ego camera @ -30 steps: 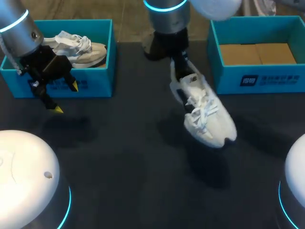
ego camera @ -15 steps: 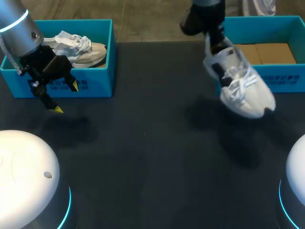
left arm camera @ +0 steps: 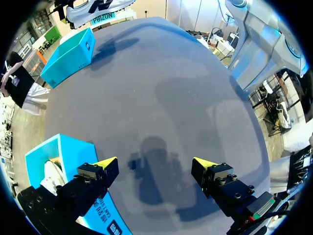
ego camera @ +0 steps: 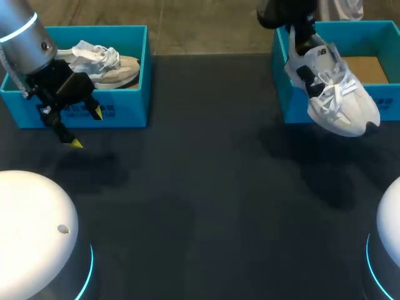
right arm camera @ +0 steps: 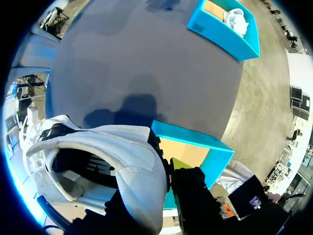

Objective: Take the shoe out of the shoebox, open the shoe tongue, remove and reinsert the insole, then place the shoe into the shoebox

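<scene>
Shift over the last second: the shoe (ego camera: pixel 334 94) has travelled from above the middle of the bench (ego camera: pixel 200 187) toward its far right corner. Half a second back it hung just short of the right shoebox (ego camera: pixel 290 106). It now sits in the air across that box's front wall, heel over the box interior, toe pointing out and down past the wall toward the bench's near edge.

Right pincer (ego camera: pixel 303 39): clenched on the shoe at the heel collar. The right wrist view confirms this, showing dark fingers (right arm camera: pixel 188 196) pinching the collar rim of the shoe (right arm camera: pixel 122 156), with the box's blue wall (right arm camera: pixel 195 142) directly beneath.

Shoe is not touching the box as far as I can tell. It hangs tilted, laces up.

Cardboard liner (ego camera: pixel 365 65) shows on the box floor. Nothing else is visible inside.

Left pincer (ego camera: pixel 86 128): released, yellow tips spread and nothing between them. It is parked in front of the left shoebox (ego camera: pixel 125 112) at the bench's far left corner, same spot throughout. The left wrist view agrees, with only bare bench between the tips (left arm camera: pixel 105 164).

A second shoe (ego camera: pixel 103 62) lies in the left box.

Reading: this looks like the last step, the return to the box. The toe overhangs the front wall, so the shoe likely needs carrying further in and levelling before release, or it may catch the rim.
</scene>
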Available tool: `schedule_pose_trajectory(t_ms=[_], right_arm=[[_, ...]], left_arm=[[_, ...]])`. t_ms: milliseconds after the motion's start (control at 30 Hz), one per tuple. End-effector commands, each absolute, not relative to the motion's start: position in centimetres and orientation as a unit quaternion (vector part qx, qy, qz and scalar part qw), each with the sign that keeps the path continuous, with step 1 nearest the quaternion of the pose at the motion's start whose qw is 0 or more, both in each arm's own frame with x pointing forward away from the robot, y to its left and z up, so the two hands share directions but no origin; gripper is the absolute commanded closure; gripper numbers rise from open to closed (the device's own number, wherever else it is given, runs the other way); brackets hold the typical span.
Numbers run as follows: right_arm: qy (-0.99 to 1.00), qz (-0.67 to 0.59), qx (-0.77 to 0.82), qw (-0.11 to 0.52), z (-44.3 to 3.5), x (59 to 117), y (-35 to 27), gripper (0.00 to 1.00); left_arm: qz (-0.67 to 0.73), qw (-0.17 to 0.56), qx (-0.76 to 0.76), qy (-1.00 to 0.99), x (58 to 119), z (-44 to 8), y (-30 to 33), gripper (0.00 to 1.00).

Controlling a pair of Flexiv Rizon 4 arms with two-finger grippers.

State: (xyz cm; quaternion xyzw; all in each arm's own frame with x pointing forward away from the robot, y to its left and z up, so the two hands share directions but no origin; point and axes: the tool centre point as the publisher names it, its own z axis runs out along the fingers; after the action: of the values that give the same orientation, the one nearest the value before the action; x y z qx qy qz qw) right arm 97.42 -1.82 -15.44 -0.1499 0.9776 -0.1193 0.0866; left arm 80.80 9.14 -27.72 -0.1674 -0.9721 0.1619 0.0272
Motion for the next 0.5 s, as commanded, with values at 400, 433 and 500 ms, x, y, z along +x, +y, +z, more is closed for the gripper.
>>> schedule_pose_trajectory(t_ms=[400, 433, 500], right_arm=[[0.978, -0.138, -0.132, 0.084, -15.6, 99.5, -3.6, 1.00], [0.977, -0.141, -0.135, 0.081, -15.6, 100.0, -4.1, 1.00], [0.978, -0.142, -0.124, 0.084, -15.3, 100.9, -5.2, 1.00]], left_arm=[[0.161, 0.027, -0.167, -0.972, 80.8, -27.7, 9.2, 0.00], [0.161, 0.027, -0.167, -0.972, 80.8, -27.7, 9.2, 0.00], [0.161, 0.027, -0.167, -0.972, 80.8, -27.7, 9.2, 0.00]])
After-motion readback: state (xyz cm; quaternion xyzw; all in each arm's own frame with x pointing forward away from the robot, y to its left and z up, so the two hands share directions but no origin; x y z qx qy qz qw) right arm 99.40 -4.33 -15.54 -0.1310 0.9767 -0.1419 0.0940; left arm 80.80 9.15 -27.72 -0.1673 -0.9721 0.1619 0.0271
